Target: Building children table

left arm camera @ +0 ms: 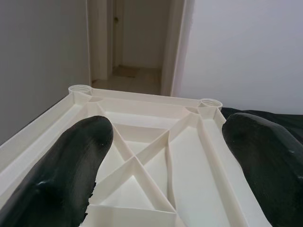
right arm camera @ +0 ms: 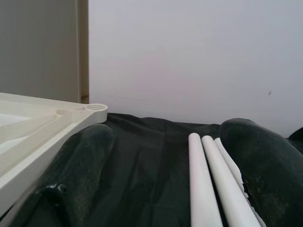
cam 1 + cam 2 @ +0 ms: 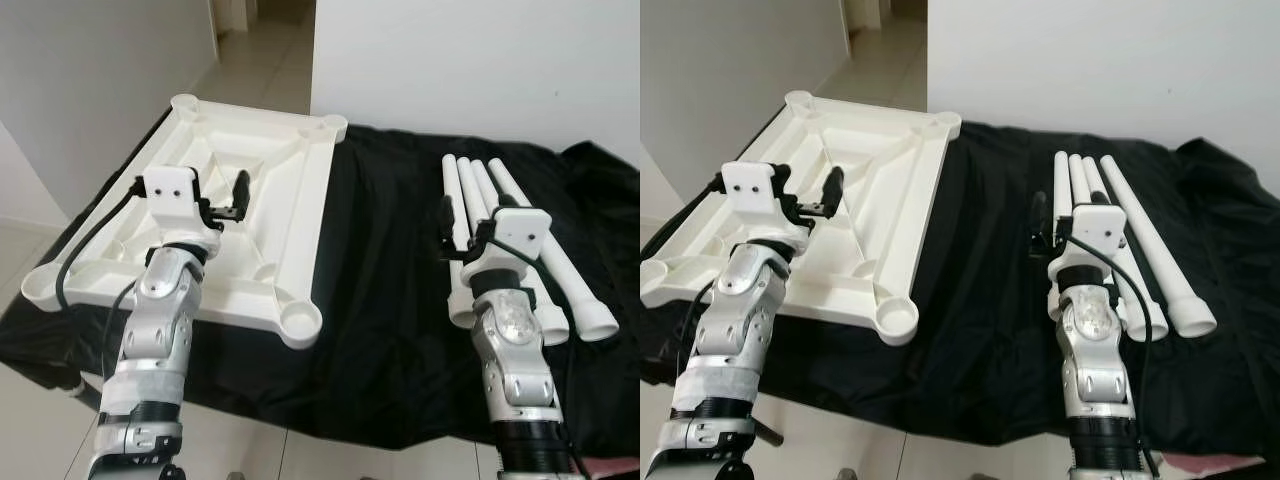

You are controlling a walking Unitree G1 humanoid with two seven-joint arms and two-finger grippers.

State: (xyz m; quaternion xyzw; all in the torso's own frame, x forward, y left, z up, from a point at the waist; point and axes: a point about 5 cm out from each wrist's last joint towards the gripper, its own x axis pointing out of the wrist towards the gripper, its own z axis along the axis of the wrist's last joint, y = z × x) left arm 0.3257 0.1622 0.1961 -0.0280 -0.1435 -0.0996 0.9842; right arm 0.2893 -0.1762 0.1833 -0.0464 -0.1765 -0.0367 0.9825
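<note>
A white plastic tabletop [image 3: 290, 180] lies upside down on the left of the black cloth, its ribs and round corner sockets [image 3: 300, 321] facing up. Several white tube legs [image 3: 470, 185] lie side by side on the right. My left gripper [image 3: 225, 200] hovers over the near middle of the tabletop, open with nothing in it; the left wrist view looks between its fingertips [image 1: 71, 156] at the ribs [image 1: 142, 161]. Just above the near ends of the legs, my right gripper [image 3: 465, 228] is open too, and the legs [image 2: 208, 189] show between its fingers [image 2: 80, 170].
A black cloth [image 3: 380, 280] covers the low surface, and its front edge runs close to my arms. A white wall [image 3: 480, 60] stands behind. A tiled corridor [image 3: 260, 50] opens at the back left, with pale floor [image 3: 25, 250] to the left.
</note>
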